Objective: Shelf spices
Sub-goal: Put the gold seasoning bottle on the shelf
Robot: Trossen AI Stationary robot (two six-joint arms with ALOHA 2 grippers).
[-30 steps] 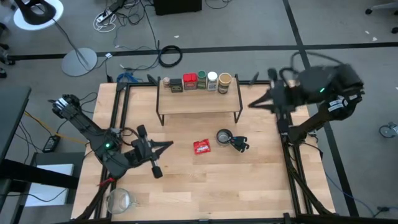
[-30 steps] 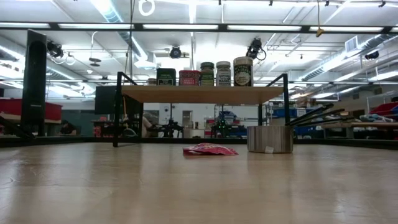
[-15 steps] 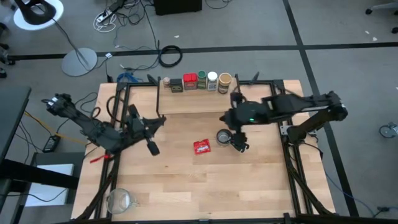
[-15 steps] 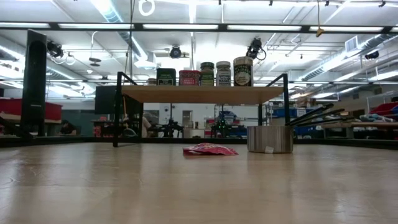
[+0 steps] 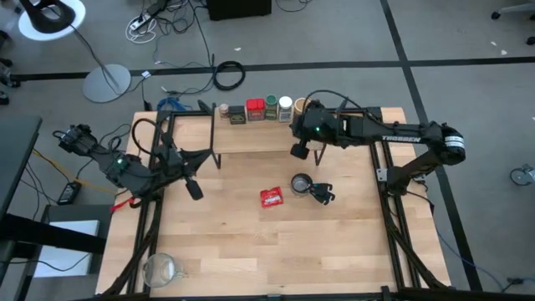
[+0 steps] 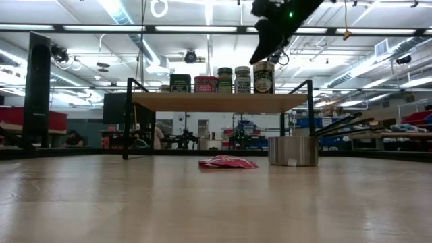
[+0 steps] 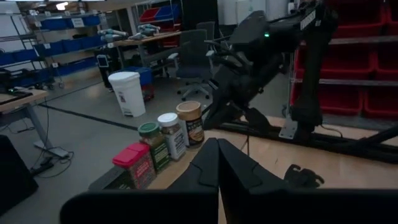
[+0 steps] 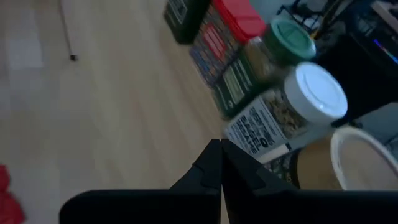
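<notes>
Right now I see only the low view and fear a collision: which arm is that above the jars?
Observer: The right one; the right gripper hangs over the front edge of the shelf, near the tan-lidded jar.
Operator: Holding anything?
Observer: No, its jaws are shut and empty.
Operator: And the left arm?
Observer: The left gripper is over the table, off the shelf's front left corner, jaws shut.
</notes>
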